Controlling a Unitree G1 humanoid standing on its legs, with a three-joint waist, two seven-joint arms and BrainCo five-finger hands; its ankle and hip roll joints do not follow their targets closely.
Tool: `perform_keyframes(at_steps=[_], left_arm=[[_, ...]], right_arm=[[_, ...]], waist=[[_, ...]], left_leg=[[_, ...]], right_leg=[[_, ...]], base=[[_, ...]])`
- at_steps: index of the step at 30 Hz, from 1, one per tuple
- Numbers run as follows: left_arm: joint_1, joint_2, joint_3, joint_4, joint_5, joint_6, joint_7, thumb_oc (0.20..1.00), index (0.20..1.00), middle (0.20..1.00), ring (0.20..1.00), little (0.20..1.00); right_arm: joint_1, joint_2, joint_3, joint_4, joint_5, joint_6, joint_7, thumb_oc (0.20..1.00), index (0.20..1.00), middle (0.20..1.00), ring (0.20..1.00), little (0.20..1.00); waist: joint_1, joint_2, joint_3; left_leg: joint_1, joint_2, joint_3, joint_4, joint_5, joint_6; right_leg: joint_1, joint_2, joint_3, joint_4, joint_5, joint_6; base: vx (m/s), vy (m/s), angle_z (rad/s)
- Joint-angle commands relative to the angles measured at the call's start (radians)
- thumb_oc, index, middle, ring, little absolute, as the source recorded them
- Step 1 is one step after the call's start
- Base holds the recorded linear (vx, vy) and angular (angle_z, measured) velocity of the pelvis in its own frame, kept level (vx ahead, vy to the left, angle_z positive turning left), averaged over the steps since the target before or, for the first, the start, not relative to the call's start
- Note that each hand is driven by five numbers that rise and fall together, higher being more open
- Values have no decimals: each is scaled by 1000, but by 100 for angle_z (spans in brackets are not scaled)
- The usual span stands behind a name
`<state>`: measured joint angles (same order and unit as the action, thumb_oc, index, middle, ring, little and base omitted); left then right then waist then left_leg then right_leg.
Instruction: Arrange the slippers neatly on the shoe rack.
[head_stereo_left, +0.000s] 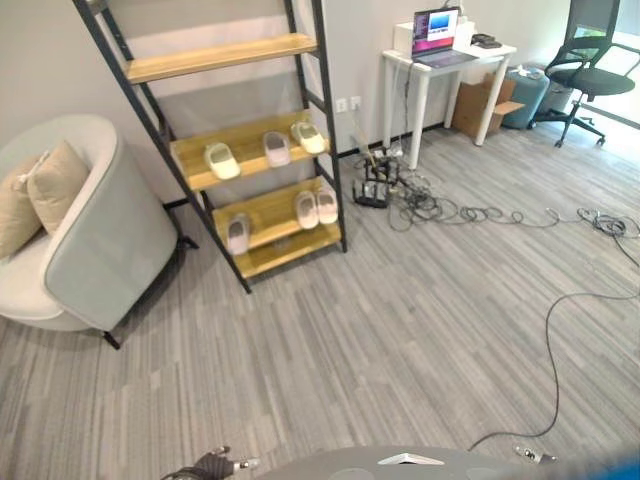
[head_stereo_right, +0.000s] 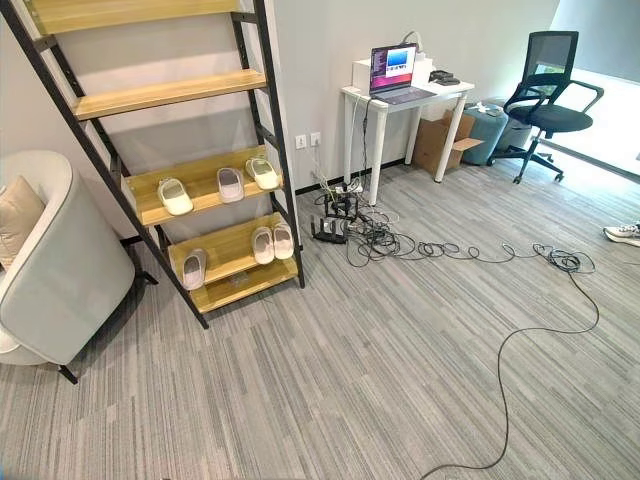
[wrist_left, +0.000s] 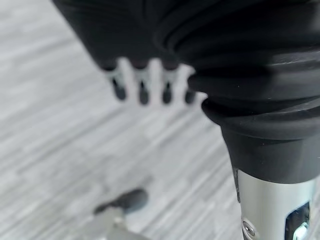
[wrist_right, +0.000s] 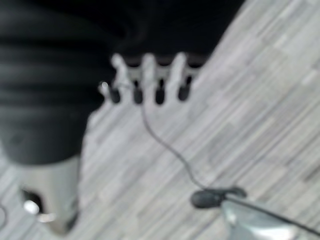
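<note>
Six slippers: three on the shoe rack (head_stereo_left: 262, 150) middle shelf, three on the one below.
Left hand (wrist_left: 145, 85): fingers straight, empty.
Right hand (wrist_right: 150, 80): fingers straight, empty.

Six slippers (head_stereo_left: 222, 160) on shoe rack (head_stereo_left: 262, 215)

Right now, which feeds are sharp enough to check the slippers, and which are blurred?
Left eye view and right eye view: sharp and evenly lit; the slippers read clearly on the shoe rack, with only soft shadows under the shelves. Left wrist view: left hand soft, the floor behind it smeared. Right wrist view: right hand blurred throughout; neither wrist feed helps with the slippers.
</note>
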<state>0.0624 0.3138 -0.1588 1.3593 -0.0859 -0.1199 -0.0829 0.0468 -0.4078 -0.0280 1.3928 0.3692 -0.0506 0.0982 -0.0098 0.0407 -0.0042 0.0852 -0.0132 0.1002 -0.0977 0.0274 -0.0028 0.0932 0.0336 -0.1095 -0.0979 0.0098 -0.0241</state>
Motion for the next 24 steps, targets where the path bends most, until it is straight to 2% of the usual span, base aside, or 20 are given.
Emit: perform_keyframes(at_steps=[1, 9, 12, 13, 14, 16, 18, 20, 22, 23, 24], left_arm=[[-66, 13, 18, 15, 7, -11, 6, 1000, 1000, 1000, 1000, 1000], [-92, -14, -15, -2, -17, -13, 10, 1000, 1000, 1000, 1000, 1000], [-91, -16, -51, -16, 18, -13, 6, 1000, 1000, 1000, 1000, 1000], [-91, -16, -51, -16, 18, -13, 6, 1000, 1000, 1000, 1000, 1000], [-90, -11, -63, -26, 36, -10, 1, 1000, 1000, 1000, 1000, 1000], [-96, -6, -68, -40, 33, -7, 0, 1000, 1000, 1000, 1000, 1000], [-104, -4, -78, -43, 42, -5, 6, 1000, 1000, 1000, 1000, 1000], [-98, -5, -78, -47, 44, -6, 3, 1000, 1000, 1000, 1000, 1000], [-67, -16, -62, -45, 49, -8, 2, 1000, 1000, 1000, 1000, 1000], [-43, -20, -49, -36, 55, -7, 4, 1000, 1000, 1000, 1000, 1000], [-43, -20, -49, -36, 55, -7, 4, 1000, 1000, 1000, 1000, 1000]], right_arm=[[-33, -5, 25, 17, 21, -10, -3, 1000, 1000, 1000, 1000, 1000], [-60, -12, 33, -12, 50, -21, -10, 1000, 1000, 1000, 1000, 1000], [-78, -23, 37, -26, 54, -27, -15, 1000, 1000, 1000, 1000, 1000], [-79, -23, 37, -26, 54, -27, -15, 1000, 1000, 1000, 1000, 1000], [-85, -33, 38, -32, 47, -29, -16, 1000, 1000, 1000, 1000, 1000], [-84, -43, 37, -44, 47, -30, -21, 1000, 1000, 1000, 1000, 1000], [-92, -55, 38, -54, 50, -26, -29, 1000, 1000, 1000, 1000, 1000], [-98, -64, 34, -61, 58, -24, -31, 1000, 1000, 1000, 1000, 1000], [-107, -63, 48, -83, 56, -30, -32, 1000, 1000, 1000, 1000, 1000], [-113, -54, 63, -102, 51, -33, -33, 1000, 1000, 1000, 1000, 1000], [-113, -53, 63, -103, 51, -33, -33, 1000, 1000, 1000, 1000, 1000]], waist=[[1, -31, 38], [0, -34, 74], [0, -36, 104], [0, -36, 103], [7, -39, 132], [14, -44, 166], [15, -56, 193], [27, -60, 193], [64, -61, 179], [93, -58, 155], [93, -61, 156]], left_leg=[[17, 85, -94, 10, -45, -54], [-6, 99, -104, 29, -40, -64], [-67, 107, -100, 160, -60, -76], [-71, 108, -101, 165, -62, -76], [-140, 117, -85, 339, -36, -96], [-243, 138, -75, 538, 39, -97], [-341, 158, -26, 708, 70, -92], [-408, 143, 40, 702, 37, -82], [-451, 95, 114, 569, -17, -45], [-459, 68, 161, 364, 28, -38], [-453, 64, 163, 356, 32, -38]], right_leg=[[-6, -73, -29, 11, -34, 101], [-24, -64, -30, 12, -38, 89], [-44, -55, -10, 45, -59, 71], [-45, -55, -10, 46, -59, 71], [-37, -46, -5, 70, -81, 50], [-20, -44, -17, 89, -97, 29], [3, -42, -30, 100, -114, 12], [31, -44, -39, 95, -140, 14], [74, -41, -29, 76, -166, 36], [113, -30, -21, 68, -186, 55], [115, -33, -21, 68, -186, 55]], base=[[39, -51, 4], [24, -69, 4], [7, -95, 1], [35, -153, 0], [58, -171, -6], [98, -204, -5], [175, -171, -6], [296, -59, 3], [530, 81, 8], [489, 100, -1], [520, 108, -10]])
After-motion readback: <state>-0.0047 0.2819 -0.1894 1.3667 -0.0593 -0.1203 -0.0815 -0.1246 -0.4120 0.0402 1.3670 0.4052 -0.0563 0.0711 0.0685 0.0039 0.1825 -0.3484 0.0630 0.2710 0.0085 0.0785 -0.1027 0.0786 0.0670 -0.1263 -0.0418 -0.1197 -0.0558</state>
